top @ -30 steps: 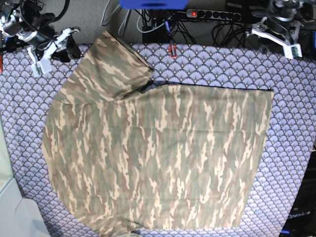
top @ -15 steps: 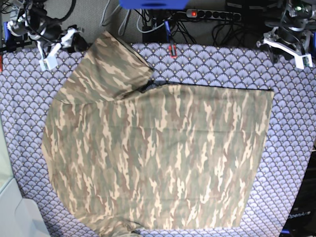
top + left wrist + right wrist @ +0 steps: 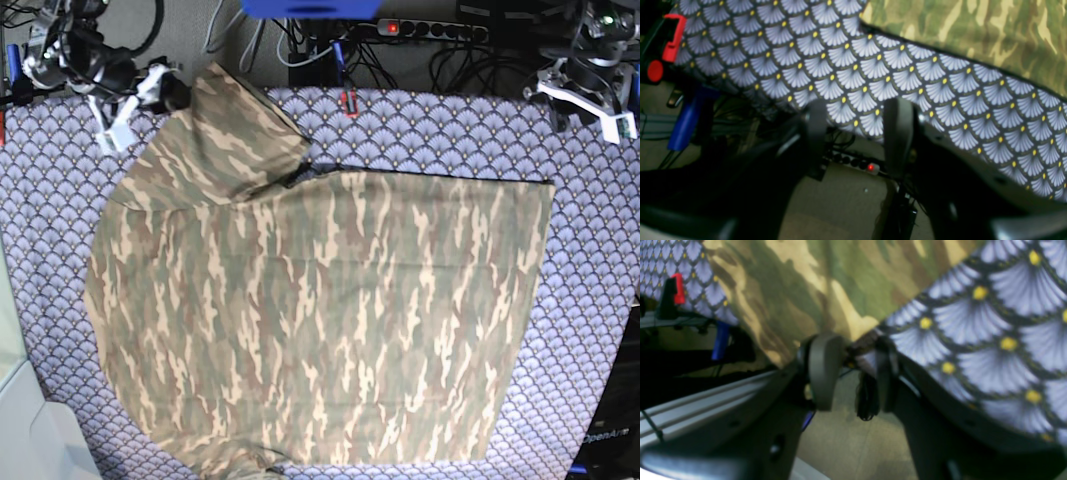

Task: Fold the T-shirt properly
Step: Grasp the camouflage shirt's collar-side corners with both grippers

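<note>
The T-shirt (image 3: 320,310) lies flat over most of the desk (image 3: 600,330), from the near edge to the far left corner, where its sleeve reaches. The right gripper (image 3: 135,100) has moved in to that sleeve since a second ago; its jaws stand apart, holding nothing yet. The left gripper (image 3: 590,100) waits at the far right corner, open and empty. I think a sleeve grasp comes next.
</note>
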{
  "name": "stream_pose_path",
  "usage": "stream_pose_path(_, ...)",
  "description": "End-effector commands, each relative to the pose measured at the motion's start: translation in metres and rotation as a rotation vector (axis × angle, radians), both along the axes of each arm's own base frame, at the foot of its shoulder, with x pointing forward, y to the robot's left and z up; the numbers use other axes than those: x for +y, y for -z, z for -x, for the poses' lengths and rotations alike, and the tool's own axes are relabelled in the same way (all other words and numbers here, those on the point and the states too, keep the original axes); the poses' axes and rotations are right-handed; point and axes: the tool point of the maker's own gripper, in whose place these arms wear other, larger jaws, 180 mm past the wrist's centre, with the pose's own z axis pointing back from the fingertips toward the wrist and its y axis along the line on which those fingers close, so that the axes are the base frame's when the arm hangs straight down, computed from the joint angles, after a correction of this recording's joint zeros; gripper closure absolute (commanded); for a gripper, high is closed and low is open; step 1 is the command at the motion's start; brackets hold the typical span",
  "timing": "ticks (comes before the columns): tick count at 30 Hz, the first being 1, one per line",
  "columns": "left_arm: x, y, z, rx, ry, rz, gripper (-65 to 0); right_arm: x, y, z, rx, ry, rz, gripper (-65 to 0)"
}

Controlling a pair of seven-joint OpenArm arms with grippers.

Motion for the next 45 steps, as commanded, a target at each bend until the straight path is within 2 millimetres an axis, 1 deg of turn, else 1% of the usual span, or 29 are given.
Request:
stream_pose_path(1,0.003,-0.007,-0.003,-0.024,0.006,-0.019,-27.7,0.005,-0.007,-0.007,-0.039,-0.004,-0.021,-22.7)
stream_pose_path(7,0.004,-0.006,-0.002,-0.020,0.004,-0.018,-27.7,0.018,-0.006,-0.007,-0.039,0.007,-0.054,-22.7)
stream_pose_path(10,0.004,-0.006,-0.002,-0.018,0.004,-0.018,-27.7,0.016,-0.006,-0.007,-0.038,0.004,-0.049,-22.7)
stream_pose_path(13,0.004,-0.006,-0.001,-0.017,0.004,-0.018,-27.7,0.014,-0.003,-0.001,-0.004,-0.009,-0.036,-22.7)
stream_pose_path(17,0.003,-0.006,-0.002,-0.018,0.005,-0.017,-27.7,0.009,-0.004,-0.005,0.005,-0.029,-0.016,-22.7)
stream_pose_path(19,0.003,-0.006,-0.002,-0.018,0.005,-0.017,-27.7,0.011,-0.003,-0.005,0.010,-0.036,-0.016,-22.7)
stream_pose_path(24,0.003,-0.006,-0.002,-0.018,0.005,-0.017,-27.7,0.015,-0.006,-0.013,-0.009,-0.033,-0.027,-22.7)
stream_pose_path(27,0.003,-0.006,-0.002,-0.018,0.005,-0.017,-27.7,0.015,-0.006,-0.012,-0.007,-0.033,-0.028,-22.7)
stream_pose_path(30,0.003,-0.006,-0.002,-0.020,0.005,-0.017,-27.7,0.016,0.004,-0.013,0.021,-0.017,-0.052,-22.5)
stream_pose_path(33,0.003,-0.006,-0.002,-0.020,0.005,-0.017,-27.7,0.015,0.026,-0.005,0.096,0.009,-0.089,-22.3)
stream_pose_path(35,0.003,-0.006,-0.002,-0.020,0.005,-0.017,-27.7,0.016,0.036,-0.003,0.128,0.022,-0.111,-22.1)
stream_pose_path(37,0.003,-0.006,-0.002,-0.020,0.005,-0.017,-27.7,0.016,0.041,0.000,0.145,0.030,-0.121,-22.0)
stream_pose_path(39,0.003,-0.006,-0.003,-0.021,0.005,-0.017,-27.7,0.016,0.041,0.000,0.146,0.030,-0.120,-22.0)
stream_pose_path(41,0.003,-0.006,-0.003,-0.021,0.005,-0.017,-27.7,0.016,0.040,0.000,0.145,0.029,-0.120,-20.9)
stream_pose_path(42,0.003,-0.006,-0.003,-0.021,0.005,-0.017,-27.7,0.016,0.040,0.000,0.146,0.029,-0.120,-19.3)
stream_pose_path(45,0.003,-0.006,-0.003,-0.021,0.005,-0.017,-27.7,0.016,0.041,0.001,0.146,0.030,-0.120,-9.7)
